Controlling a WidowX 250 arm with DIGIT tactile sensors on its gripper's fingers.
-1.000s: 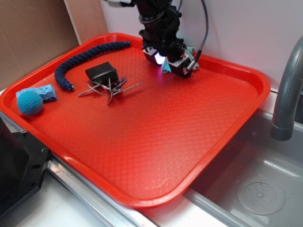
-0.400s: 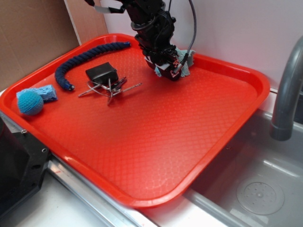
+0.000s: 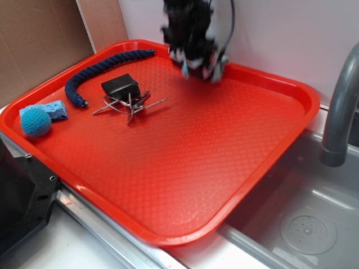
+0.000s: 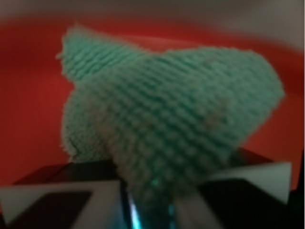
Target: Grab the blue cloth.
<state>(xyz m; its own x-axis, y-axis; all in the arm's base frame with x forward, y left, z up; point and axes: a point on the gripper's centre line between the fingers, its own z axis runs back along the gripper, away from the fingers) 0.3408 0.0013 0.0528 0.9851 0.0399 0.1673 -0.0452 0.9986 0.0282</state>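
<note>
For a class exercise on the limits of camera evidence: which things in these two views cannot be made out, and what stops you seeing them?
- Exterior view: the gripper is motion-blurred; finger positions are unreadable.
- Exterior view: the blue cloth shows only as smeared teal bits behind the gripper.
- Wrist view: the blue cloth fills the middle of the frame, hiding part of the red tray.
- Wrist view: fingertips are cut off at the bottom edge.

Gripper (image 3: 197, 63) blurred above red tray (image 3: 269, 129) far edge, blue cloth (image 3: 208, 68) pinched in fingers.
</note>
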